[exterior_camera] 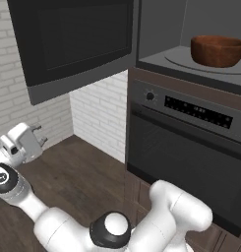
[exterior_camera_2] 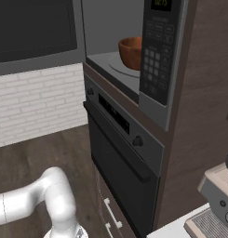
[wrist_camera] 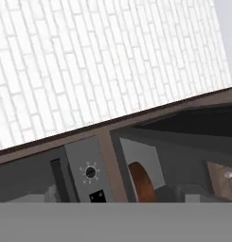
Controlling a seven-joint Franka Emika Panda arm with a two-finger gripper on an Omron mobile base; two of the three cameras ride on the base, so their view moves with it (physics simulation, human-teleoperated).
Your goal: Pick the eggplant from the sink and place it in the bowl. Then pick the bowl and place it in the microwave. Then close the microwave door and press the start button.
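Bowl (exterior_camera: 218, 50) sits on the turntable (exterior_camera: 200, 65) inside the microwave (exterior_camera: 191, 29) — upright, reddish-brown, thick rim catching light. From the right base view, bowl (exterior_camera_2: 130, 52) seen just behind the keypad (exterior_camera_2: 156, 56) edge, partly hidden by it. Eggplant cannot be made out; bowl's inside not visible from these angles.

Door (exterior_camera: 75, 42) stands swung wide, hanging off the left side of the microwave, dark glass window facing the cameras. Same door (exterior_camera_2: 36, 32) fills the upper left of the right base view, above the white brick wall (exterior_camera_2: 38, 102).

Oven (exterior_camera: 191, 147) directly below the microwave — round knob (exterior_camera: 150, 96) at its left, display strip to the knob's right.

Gripper (exterior_camera: 39, 135) low and well left of the microwave, below the open door, over dark wood flooring (exterior_camera: 87, 172). Fingers apart, nothing between them; not touching door or oven.

Hand view rolled: mostly brick wall, with the microwave and oven stack tilted along the bottom, a sliver of brown bowl (wrist_camera: 141, 182) visible within.

Coffee machine (exterior_camera_2: 213, 204) on a counter at lower right of the oven cabinet.
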